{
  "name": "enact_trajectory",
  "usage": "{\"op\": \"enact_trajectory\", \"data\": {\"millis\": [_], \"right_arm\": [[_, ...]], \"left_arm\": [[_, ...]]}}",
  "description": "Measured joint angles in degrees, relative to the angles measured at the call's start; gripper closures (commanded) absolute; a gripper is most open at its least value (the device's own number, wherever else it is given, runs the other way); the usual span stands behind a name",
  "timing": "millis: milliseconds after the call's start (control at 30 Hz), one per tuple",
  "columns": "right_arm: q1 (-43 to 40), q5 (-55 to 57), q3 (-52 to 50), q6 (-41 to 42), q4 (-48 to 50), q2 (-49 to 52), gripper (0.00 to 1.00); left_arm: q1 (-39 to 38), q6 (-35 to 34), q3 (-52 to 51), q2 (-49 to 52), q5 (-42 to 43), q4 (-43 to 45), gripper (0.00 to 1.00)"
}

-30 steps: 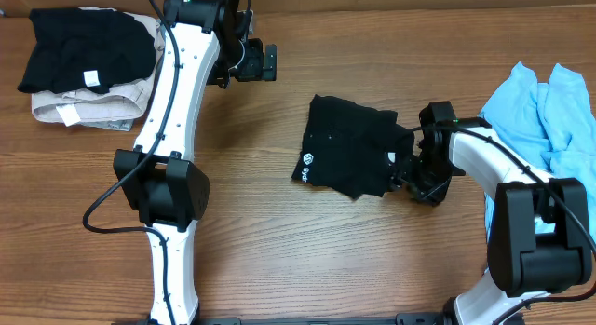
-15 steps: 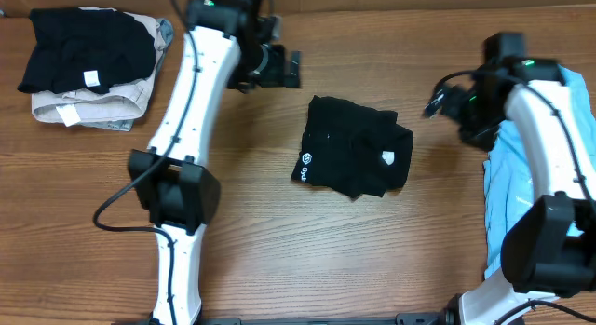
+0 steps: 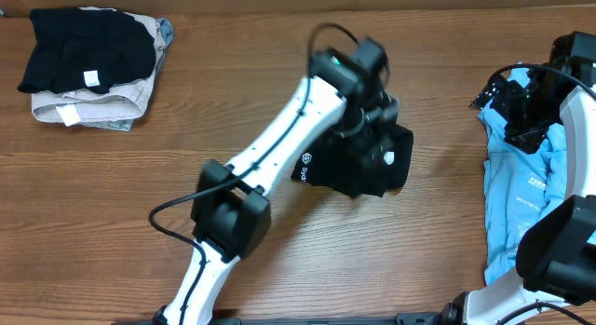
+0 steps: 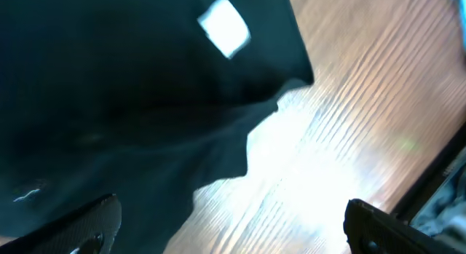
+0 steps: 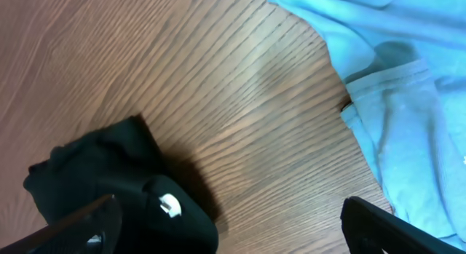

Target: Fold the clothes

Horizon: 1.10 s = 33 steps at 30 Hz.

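Note:
A folded black garment with a small white logo and tag lies mid-table. My left gripper hovers over its far right part, open and empty. In the left wrist view the black fabric with its white tag fills the upper left, and the left gripper spans its edge and bare wood. A light blue T-shirt lies crumpled at the right edge. My right gripper is open above its top left corner. The right wrist view shows the T-shirt, the black garment and the open right gripper.
A stack of folded clothes sits at the far left corner, with a black piece on top of beige ones. The left arm stretches diagonally across the middle of the wooden table.
My right gripper opened, let go of the black garment's right edge and moved away to the blue T-shirt. My left arm swung from the far side to over the black garment.

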Motion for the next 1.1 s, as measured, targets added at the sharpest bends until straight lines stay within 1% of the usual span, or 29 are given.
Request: {"op": "enact_trajectory", "data": {"millis": [100, 233, 367, 467, 533, 633, 767, 1033, 1100], "right_arm": [[0.0, -0.15, 0.0, -0.39, -0.09, 0.0, 0.0], [0.04, -0.24, 0.0, -0.68, -0.63, 0.0, 0.0], [0.07, -0.26, 0.0, -0.83, -0.83, 0.0, 0.0], [0.17, -0.26, 0.0, -0.87, -0.85, 0.0, 0.0], [0.28, -0.26, 0.0, -1.01, -0.94, 0.0, 0.0], [0.37, -0.26, 0.0, -1.03, -1.27, 0.0, 0.0], [0.37, -0.28, 0.0, -1.03, -1.51, 0.0, 0.0], [0.37, -0.28, 0.0, -1.01, -1.22, 0.0, 0.0], [0.37, -0.26, 0.0, -1.01, -1.2, 0.0, 0.0]], "left_arm": [[-0.87, 1.73, -6.19, 0.0, -2.32, 3.56, 0.0], [-0.7, 2.97, -12.96, 0.0, -8.41, 6.49, 0.0], [-0.17, 3.39, -19.12, -0.37, -13.92, 13.09, 0.0], [0.26, 3.45, -23.96, -2.69, -17.03, 19.19, 0.0], [0.87, 3.56, -26.23, -3.54, -18.88, 21.59, 0.0], [2.34, 3.5, -28.63, -4.44, -21.27, 22.82, 0.0], [7.15, 2.82, -30.08, -4.74, -21.0, 22.75, 0.0], [20.9, 1.81, -30.32, -4.94, -19.91, 24.7, 0.0], [23.12, 1.81, -29.97, -4.92, -19.89, 24.57, 0.0]]}}
